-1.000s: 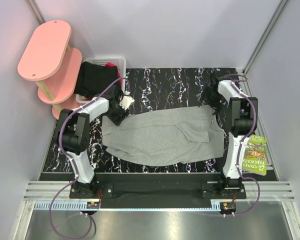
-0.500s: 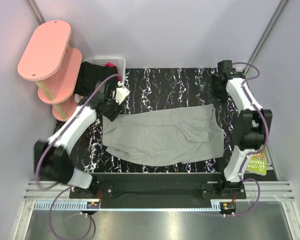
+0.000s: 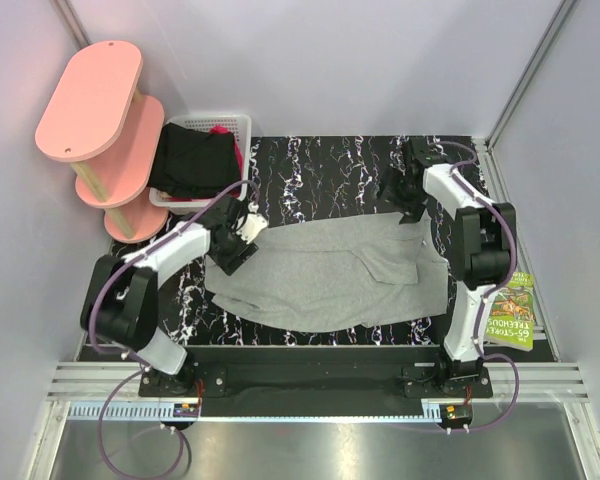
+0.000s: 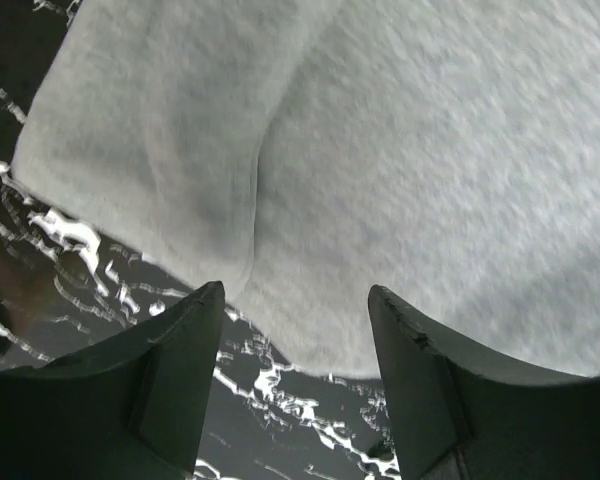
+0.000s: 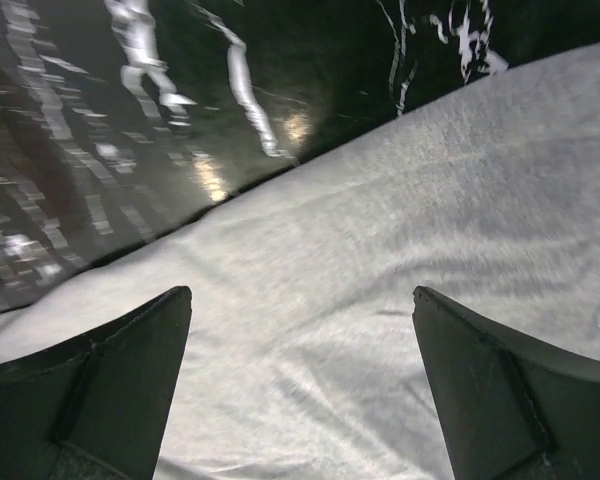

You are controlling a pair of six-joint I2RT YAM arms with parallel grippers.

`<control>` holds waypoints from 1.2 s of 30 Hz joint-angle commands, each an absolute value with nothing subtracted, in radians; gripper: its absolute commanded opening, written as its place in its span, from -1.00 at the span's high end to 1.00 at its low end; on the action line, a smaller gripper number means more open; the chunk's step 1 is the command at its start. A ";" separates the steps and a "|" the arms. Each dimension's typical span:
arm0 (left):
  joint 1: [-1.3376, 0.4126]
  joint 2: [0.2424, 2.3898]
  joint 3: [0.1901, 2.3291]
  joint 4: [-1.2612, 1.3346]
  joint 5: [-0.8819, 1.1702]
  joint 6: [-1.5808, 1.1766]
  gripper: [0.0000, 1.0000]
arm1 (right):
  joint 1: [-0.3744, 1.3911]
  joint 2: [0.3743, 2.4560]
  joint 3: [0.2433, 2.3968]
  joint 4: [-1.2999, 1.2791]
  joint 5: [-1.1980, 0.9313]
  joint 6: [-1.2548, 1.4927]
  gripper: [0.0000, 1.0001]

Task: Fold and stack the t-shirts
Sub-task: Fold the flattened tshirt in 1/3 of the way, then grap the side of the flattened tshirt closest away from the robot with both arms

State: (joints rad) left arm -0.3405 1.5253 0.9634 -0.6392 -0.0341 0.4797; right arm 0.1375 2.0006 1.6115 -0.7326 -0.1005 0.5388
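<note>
From the top camera, a pink shelf (image 3: 90, 100) stands on the table at 10 o'clock. Just right of it, at 11 o'clock, a white basket (image 3: 242, 124) holds the black garment (image 3: 190, 160), which slumps behind its near rim, with a bit of magenta cloth (image 3: 220, 129) showing at the far side.

My left gripper (image 3: 236, 246) sits over the grey shirt's (image 3: 320, 275) corner at 10 o'clock. On the left wrist camera the left gripper (image 4: 295, 385) has its jaws partly open, with a rounded fold of the grey shirt (image 4: 380, 150) lying between and beyond the fingers (image 4: 170, 370). The marbled table (image 4: 40, 260) shows at 9 o'clock. I cannot tell whether the tips touch the cloth.

The shirt lies spread across the middle of the black table (image 3: 320, 165), its long side running 9 to 3 o'clock, with one ridge of cloth folded over toward 3 o'clock.

My right gripper (image 3: 406, 198) is at the shirt's 1 o'clock corner. The right wrist camera shows the right gripper (image 5: 300, 400) wide open — fingers (image 5: 110, 370) far apart over the grey shirt (image 5: 400, 290), whose edge runs diagonally against the table (image 5: 180, 80) at 11 o'clock.

At 4 o'clock, by the right arm's base, lies a green book (image 3: 508, 312).
</note>
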 commanded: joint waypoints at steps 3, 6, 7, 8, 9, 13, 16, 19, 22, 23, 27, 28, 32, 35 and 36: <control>-0.356 1.545 1.063 -0.652 0.037 0.425 -0.27 | 0.207 1.974 1.615 -0.738 -0.123 0.526 -0.99; -0.385 1.453 1.000 -0.686 0.063 0.426 -0.27 | 0.280 1.916 1.545 -0.744 -0.112 0.509 -0.99; -0.393 1.424 0.983 -0.699 0.074 0.436 -0.27 | 0.302 1.878 1.520 -0.744 -0.107 0.508 -1.00; -0.405 1.366 0.965 -0.725 0.083 0.443 -0.27 | 0.317 1.856 1.494 -0.742 -0.092 0.508 -1.00; -0.411 1.336 0.928 -0.738 0.090 0.451 -0.26 | 0.342 1.838 1.441 -0.729 -0.087 0.509 -0.99; -0.460 1.249 0.842 -0.761 0.062 0.499 -0.26 | 0.345 1.866 1.411 -0.696 -0.068 0.512 -0.99; -0.495 1.273 0.816 -0.753 0.003 0.497 -0.23 | 0.345 1.974 1.505 -0.703 -0.100 0.514 -0.99; -0.508 1.305 0.822 -0.739 0.003 0.486 -0.22 | 0.345 2.071 1.620 -0.712 -0.153 0.526 -0.99; -0.529 1.336 0.825 -0.726 -0.035 0.476 -0.21 | 0.347 2.131 1.684 -0.727 -0.160 0.532 -0.99; -0.537 1.356 0.827 -0.726 -0.038 0.472 -0.20 | 0.347 2.141 1.695 -0.729 -0.155 0.531 -1.00; -0.567 1.362 0.793 -0.727 -0.044 0.476 -0.19 | 0.345 2.186 1.709 -0.738 -0.129 0.514 -0.99; -0.575 1.359 0.787 -0.730 -0.060 0.476 -0.19 | 0.345 2.194 1.709 -0.738 -0.129 0.512 -0.99; -0.592 1.338 0.773 -0.768 -0.067 0.476 -0.19 | 0.345 2.247 1.749 -0.739 -0.121 0.512 -0.99; -0.600 1.321 0.758 -0.792 -0.071 0.462 -0.19 | 0.334 2.315 1.814 -0.755 -0.113 0.511 -0.99; -0.603 1.316 0.752 -0.795 -0.075 0.453 -0.19 | 0.322 2.353 1.834 -0.762 -0.117 0.512 -0.99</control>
State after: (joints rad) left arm -0.5922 1.3617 0.7723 -0.7708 -0.0425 0.4744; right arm 0.3428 2.2238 1.7638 -0.7773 -0.1249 0.5266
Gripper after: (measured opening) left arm 0.598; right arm 0.994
